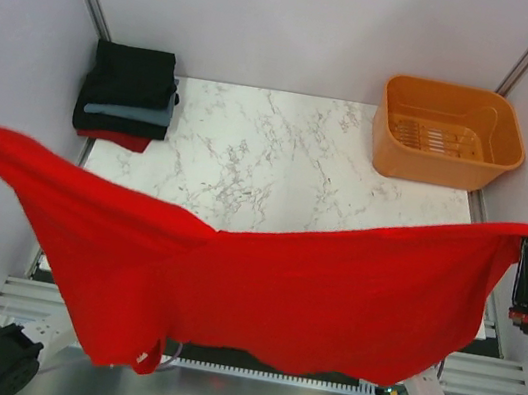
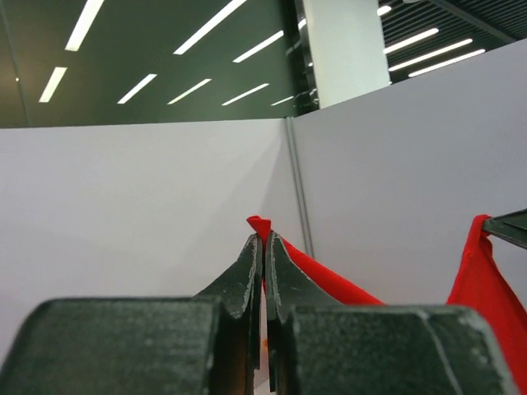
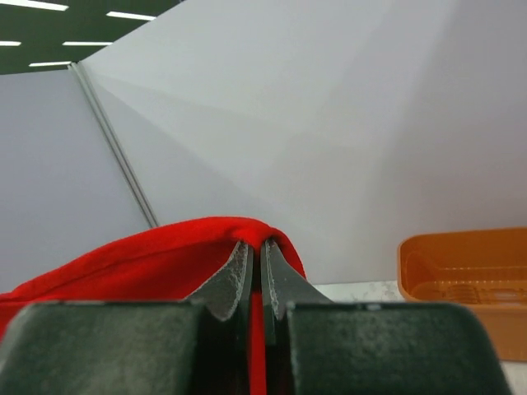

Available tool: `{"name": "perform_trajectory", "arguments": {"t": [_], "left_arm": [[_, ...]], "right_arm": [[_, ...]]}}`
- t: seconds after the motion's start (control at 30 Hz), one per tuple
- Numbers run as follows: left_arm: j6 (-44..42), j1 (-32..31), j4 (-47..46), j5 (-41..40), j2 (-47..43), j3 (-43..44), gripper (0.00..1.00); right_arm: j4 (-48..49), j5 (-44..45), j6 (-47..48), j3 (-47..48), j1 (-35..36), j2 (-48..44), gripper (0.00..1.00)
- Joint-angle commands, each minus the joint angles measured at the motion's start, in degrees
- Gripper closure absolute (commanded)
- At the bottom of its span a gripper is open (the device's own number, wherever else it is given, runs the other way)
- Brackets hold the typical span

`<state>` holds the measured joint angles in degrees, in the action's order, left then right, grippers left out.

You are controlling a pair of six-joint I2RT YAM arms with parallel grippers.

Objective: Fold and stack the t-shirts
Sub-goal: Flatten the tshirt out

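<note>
A stack of folded t-shirts (image 1: 126,99), with black, slate-blue and red layers, lies at the far left corner of the white marbled table (image 1: 280,160); this part looks done. The bright red short-sleeved soft cloth t-shirt (image 1: 279,291) is not folded yet. It hangs in the air above the near edge of the table, stretched wide and sagging in the middle, with smooth limp folds. The left gripper (image 2: 263,240) is pinched tightly on one corner, and the right gripper (image 3: 257,247) on the other. The shirt must be laid down, folded and stacked. A rigid orange plastic basket (image 1: 447,132) stands far right.
</note>
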<state>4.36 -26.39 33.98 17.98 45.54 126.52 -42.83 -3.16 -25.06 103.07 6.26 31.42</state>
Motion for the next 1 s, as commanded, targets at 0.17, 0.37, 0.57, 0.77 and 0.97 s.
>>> {"name": "perform_trajectory", "arguments": {"t": [0.17, 0.37, 0.57, 0.77, 0.97], "left_arm": [[-13.9, -2.6, -7.4, -15.4, 16.6, -5.7, 0.98], [-11.0, 7.5, -13.0, -10.5, 28.5, -16.6, 0.98], [-4.9, 16.7, -17.2, -8.5, 52.1, -22.7, 0.84], [3.6, 16.4, 9.6, -3.2, 78.6, 8.1, 0.0], [8.9, 15.2, 5.5, -10.7, 61.3, -13.1, 0.01]], "right_arm": [[10.4, 2.1, -1.2, -9.4, 0.2, 15.3, 1.0], [16.8, 2.3, -1.8, -22.3, 0.1, 27.5, 1.0], [15.3, 6.9, -0.6, -22.8, 0.1, 47.9, 0.59], [8.3, 11.1, -0.3, -21.9, 0.1, 52.7, 0.02], [9.9, 6.8, -0.7, -31.1, 0.8, 44.1, 0.02]]}}
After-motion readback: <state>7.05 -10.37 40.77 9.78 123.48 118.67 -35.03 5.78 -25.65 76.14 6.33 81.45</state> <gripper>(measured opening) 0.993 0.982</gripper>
